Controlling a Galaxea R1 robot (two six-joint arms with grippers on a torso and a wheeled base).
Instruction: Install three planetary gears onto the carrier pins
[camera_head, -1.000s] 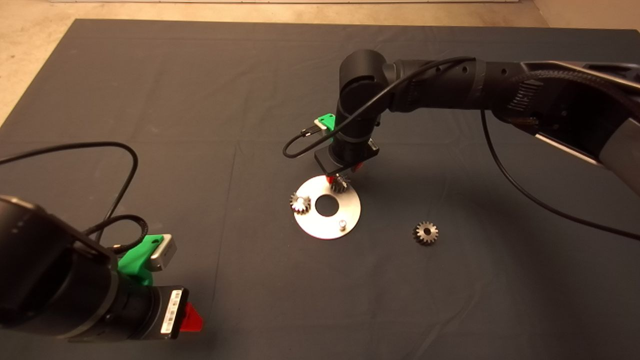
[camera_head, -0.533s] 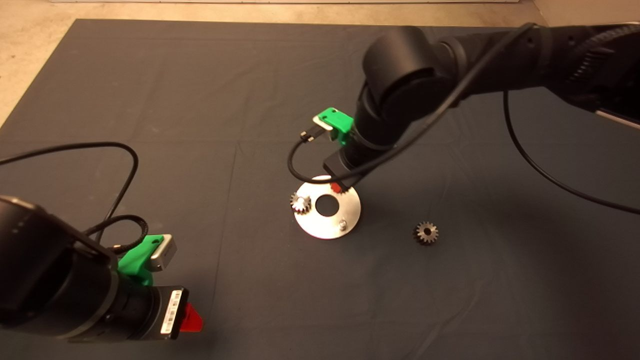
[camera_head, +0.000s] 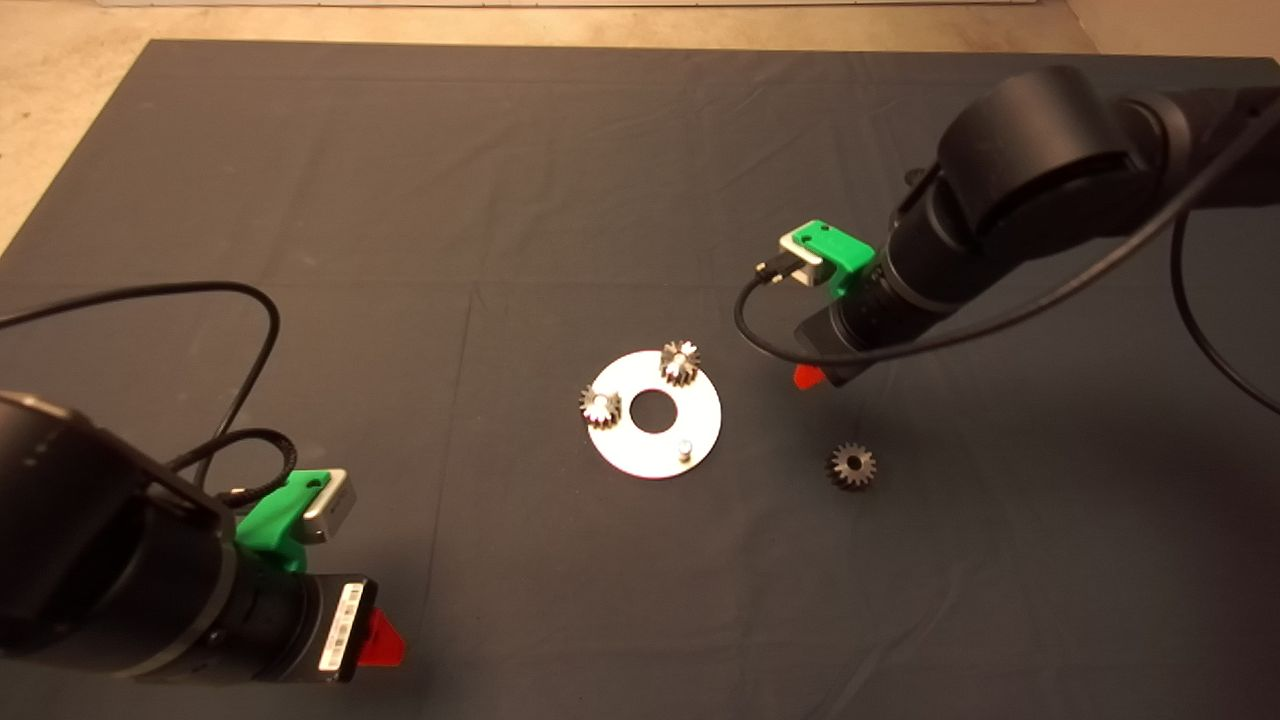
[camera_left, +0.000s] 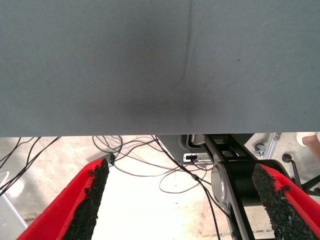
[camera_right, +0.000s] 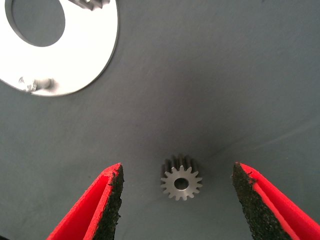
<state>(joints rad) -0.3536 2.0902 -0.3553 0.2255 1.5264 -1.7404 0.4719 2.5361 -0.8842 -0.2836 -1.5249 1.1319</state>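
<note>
A shiny round carrier disc (camera_head: 700, 420) lies mid-mat. Two planetary gears (camera_head: 680, 362) (camera_head: 600, 405) sit on two of its carrier pins; the third pin (camera_head: 685, 449) stands bare. A third gear (camera_head: 851, 466) lies loose on the mat to the disc's right. My right gripper (camera_head: 815, 377) hangs above the mat between disc and loose gear. In the right wrist view it (camera_right: 176, 200) is open, its fingers (camera_right: 107, 200) either side of the loose gear (camera_right: 181, 183), with the disc (camera_right: 95, 60) beyond. My left gripper (camera_head: 380, 637) is parked at the lower left, open and holding nothing.
The left wrist view shows the mat's edge (camera_left: 150, 134) with floor cables (camera_left: 170, 170) beyond it. Black cables (camera_head: 240, 330) trail over the mat from both arms. Bare floor (camera_head: 60, 120) borders the mat at the far left.
My right gripper has let go of the gear on the far pin and swung right, away from the disc, over the loose gear. The left arm has not moved.
</note>
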